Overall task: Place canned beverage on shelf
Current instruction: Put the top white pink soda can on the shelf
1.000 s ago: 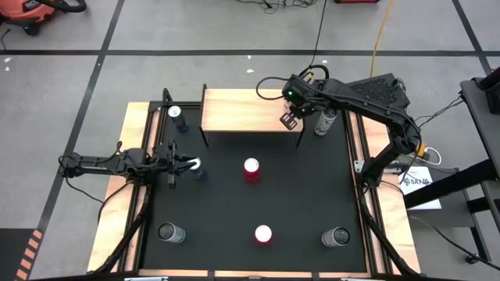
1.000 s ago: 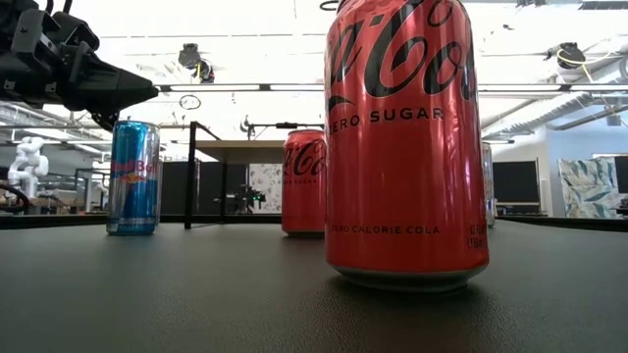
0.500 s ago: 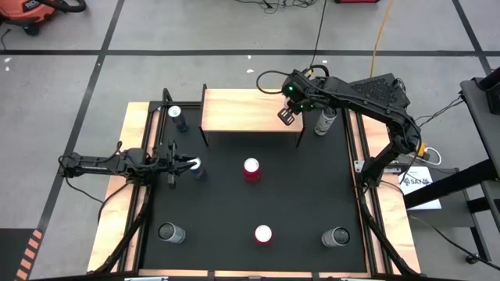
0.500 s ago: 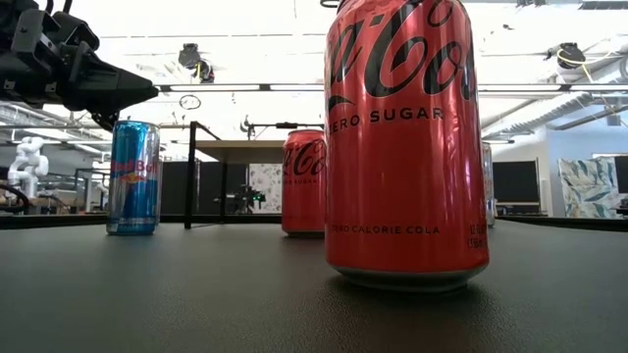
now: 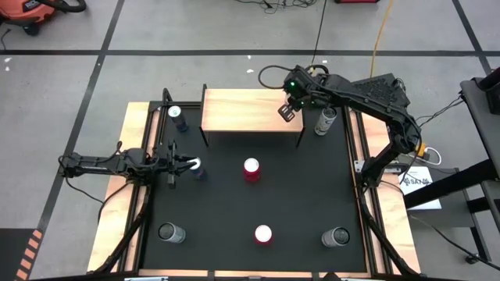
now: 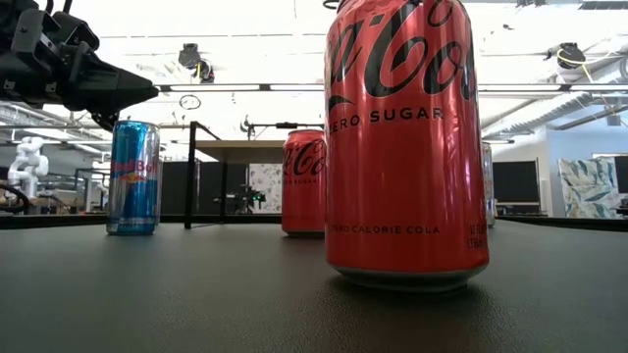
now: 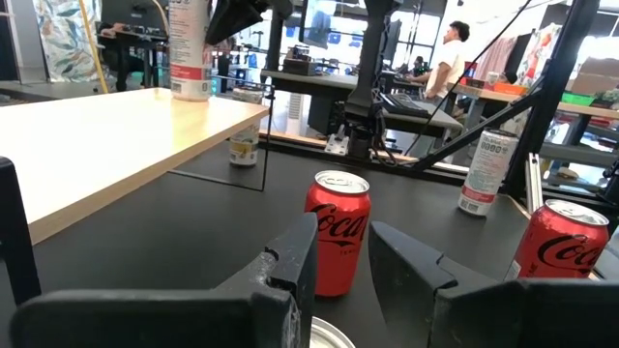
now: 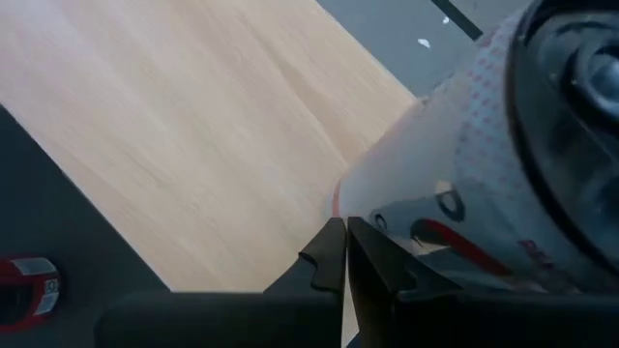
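Near edge of black table mat (image 5: 305, 195): grey can (image 5: 169, 232) at left, Coca-Cola Zero Sugar can (image 5: 262, 235) in the middle, grey can (image 5: 337, 237) at right, all upright

Mid table: second red Coca-Cola can (image 5: 251, 169), upright, alone

Left side: left gripper (image 5: 190, 165) hangs low over the mat, jaws partly parted around the silver top of a blue can (image 5: 195, 166); whether the fingers press on it cannot be told

Far left: blue Red Bull can (image 5: 177, 118) standing on the mat just beside the shelf's left legs

Far centre: shelf (image 5: 242, 111), light-wood board on thin black legs, a white can standing on its right end

Far right: right gripper (image 5: 288, 112) above the shelf's right end, jaws fully closed, holding nothing; white can with red markings (image 5: 325, 119) upright on the mat just off that end
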Tool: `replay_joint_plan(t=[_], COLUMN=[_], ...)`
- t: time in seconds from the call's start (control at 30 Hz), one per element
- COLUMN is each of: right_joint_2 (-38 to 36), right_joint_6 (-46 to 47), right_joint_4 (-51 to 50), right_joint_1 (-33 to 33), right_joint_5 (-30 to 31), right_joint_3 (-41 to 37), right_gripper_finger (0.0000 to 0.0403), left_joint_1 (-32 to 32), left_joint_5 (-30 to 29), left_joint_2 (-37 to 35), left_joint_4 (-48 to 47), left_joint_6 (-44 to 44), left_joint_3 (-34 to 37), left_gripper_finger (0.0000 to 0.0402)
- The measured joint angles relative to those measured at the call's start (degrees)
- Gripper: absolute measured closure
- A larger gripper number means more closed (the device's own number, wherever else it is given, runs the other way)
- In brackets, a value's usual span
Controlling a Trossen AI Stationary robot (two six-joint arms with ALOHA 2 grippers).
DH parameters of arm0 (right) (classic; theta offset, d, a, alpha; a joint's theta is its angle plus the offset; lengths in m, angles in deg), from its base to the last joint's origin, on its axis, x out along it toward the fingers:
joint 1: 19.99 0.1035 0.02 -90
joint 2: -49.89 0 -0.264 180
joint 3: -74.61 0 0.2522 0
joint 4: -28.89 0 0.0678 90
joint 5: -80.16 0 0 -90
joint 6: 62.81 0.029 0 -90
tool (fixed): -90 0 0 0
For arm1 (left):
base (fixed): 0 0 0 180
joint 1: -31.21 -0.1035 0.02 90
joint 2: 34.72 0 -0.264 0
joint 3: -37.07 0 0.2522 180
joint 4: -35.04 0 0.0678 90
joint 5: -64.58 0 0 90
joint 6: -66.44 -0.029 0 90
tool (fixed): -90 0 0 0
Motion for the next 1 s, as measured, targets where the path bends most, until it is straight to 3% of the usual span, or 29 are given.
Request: replay_joint_plan(t=[0.57, 0.73, 1.0], right_joint_2=[-0.17, -0.2, -0.2], right_joint_6=[2.3, 2.8, 2.77], right_joint_4=[-6.46, -7.14, -7.67], right_joint_1=[1.97, 1.54, 0.49], right_joint_5=[-0.91, 3.36, 4.77], right_joint_3=[0.0, 0.0, 0.02], right_gripper_finger=[0.0403, 0.0403, 0.0403], left_joint_1=[0.01, 0.0, 0.02], left_joint_5=[0.0, 0.0, 0.0], left_joint_2=[0.0, 0.0, 0.0], left_joint_4=[0.01, 0.0, 0.0], left_joint_6=[0.0, 0.0, 0.0], left_joint_3=[0.0, 0.0, 0.0], left_gripper_finger=[0.0301, 0.0301, 0.0301])
